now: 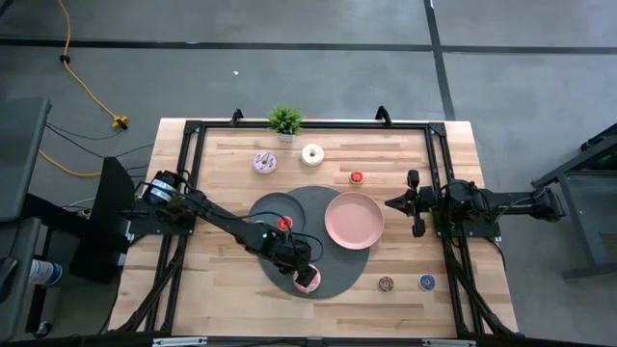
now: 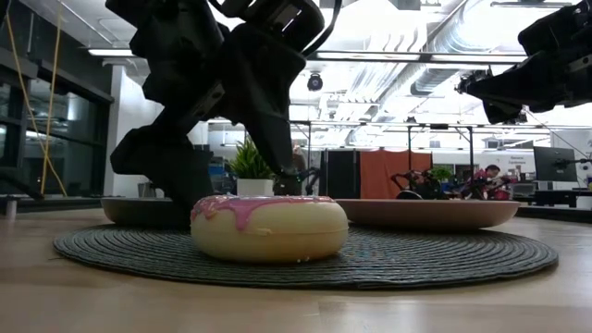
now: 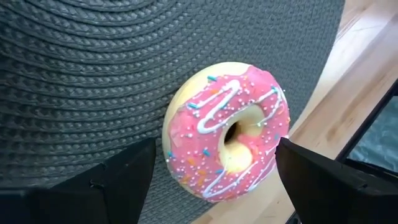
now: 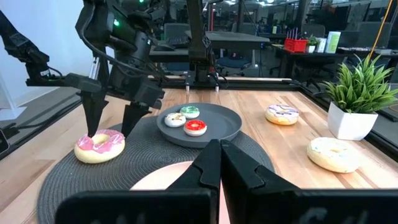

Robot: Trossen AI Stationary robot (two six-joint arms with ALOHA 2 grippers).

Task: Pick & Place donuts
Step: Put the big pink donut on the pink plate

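Observation:
A pink-iced donut (image 3: 224, 137) lies flat on the dark woven mat (image 3: 93, 81), near the mat's near edge (image 1: 307, 280). My left gripper (image 3: 217, 180) is open and points down over it, with one finger (image 3: 124, 177) on each side of the donut. A small gap shows beside one finger, and I see no touch. My right gripper (image 1: 389, 203) is shut and empty. It hovers at the table's right, just past the pink plate (image 1: 354, 220). A purple donut (image 1: 264, 163) and a white donut (image 1: 312, 153) lie on the wood at the far side.
A grey plate (image 4: 211, 127) on the mat holds tiny red (image 4: 195, 127), green (image 4: 189, 112) and cream (image 4: 175, 119) donuts. A tiny red donut (image 1: 357, 177), a brown one (image 1: 386, 283) and a blue one (image 1: 426, 281) lie on the wood. A potted plant (image 1: 285, 120) stands at the far edge.

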